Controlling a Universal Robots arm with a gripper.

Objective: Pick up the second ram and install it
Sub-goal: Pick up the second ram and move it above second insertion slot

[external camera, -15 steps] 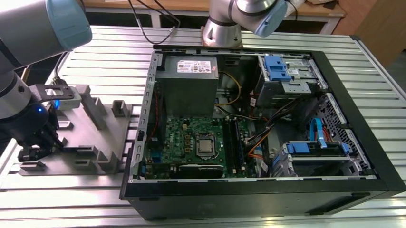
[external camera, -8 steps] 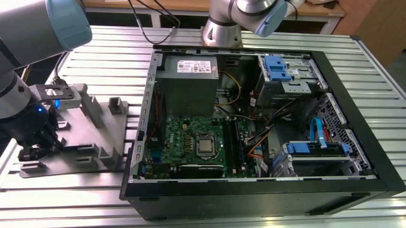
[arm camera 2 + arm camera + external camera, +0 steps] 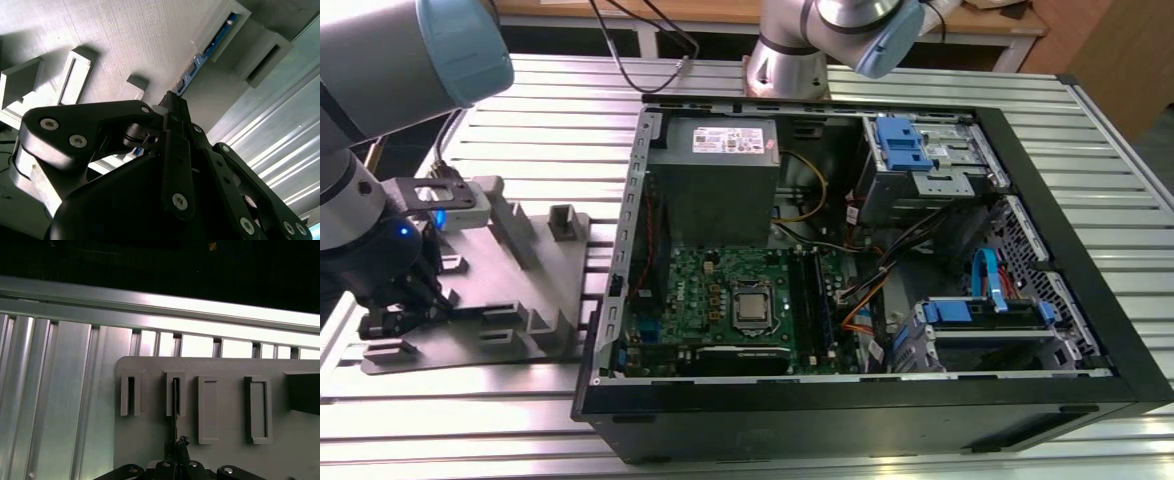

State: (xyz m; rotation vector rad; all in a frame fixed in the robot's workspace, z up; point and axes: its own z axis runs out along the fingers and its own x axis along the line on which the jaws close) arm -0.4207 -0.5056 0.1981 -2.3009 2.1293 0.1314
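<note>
Gripper (image 3: 172, 102) is pinched shut on one end of the ram stick (image 3: 193, 71) near the tray (image 3: 150, 440) edge. Pull it crooked and it could jam in its holder block (image 3: 181, 395) or slip.

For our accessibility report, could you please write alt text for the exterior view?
A robot arm's pincer hangs low over a grey tray of upright blocks on the exterior view's left, beside an open computer case on a slatted metal table. Inside the case show a green motherboard, a grey power supply and blue drive brackets.
</note>
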